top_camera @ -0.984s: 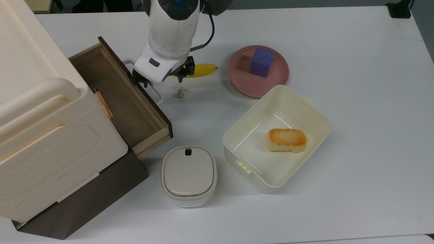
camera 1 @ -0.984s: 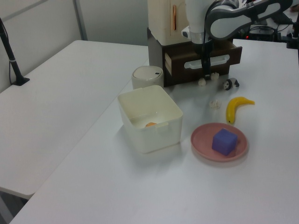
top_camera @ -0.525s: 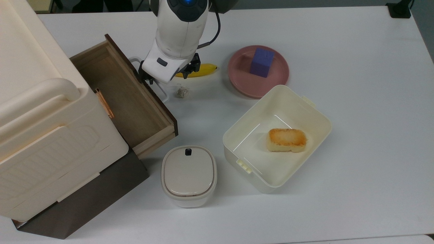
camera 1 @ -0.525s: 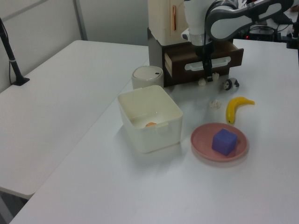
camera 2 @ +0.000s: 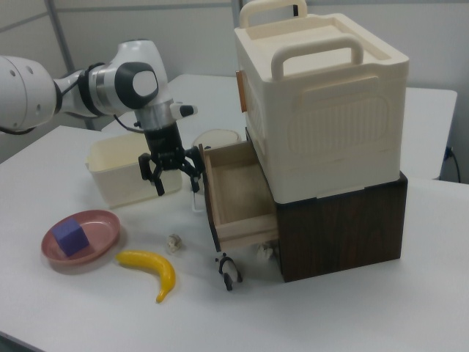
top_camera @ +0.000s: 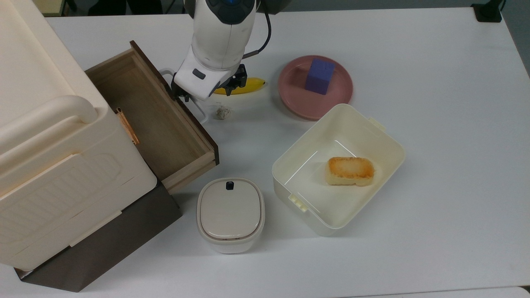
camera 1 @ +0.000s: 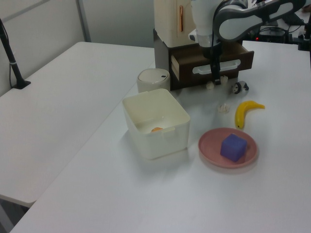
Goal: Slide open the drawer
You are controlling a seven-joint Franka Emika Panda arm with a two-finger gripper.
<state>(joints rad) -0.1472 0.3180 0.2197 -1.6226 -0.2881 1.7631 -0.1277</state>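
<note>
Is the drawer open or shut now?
Open. The drawer is pulled well out of its brown cabinet, and its bare wooden floor shows, with nothing lying on it.

A wide white table (top_camera: 434, 124) takes up most of the room, its top matte and evenly lit. In the left view a 2nd white table (camera 1: 48, 111) stands beside it (a narrow gap between the 2), with a black clamp post (camera 1: 10, 53) at its edge. Pale grey wall panels (camera 2: 176, 37) close off the back.
</note>
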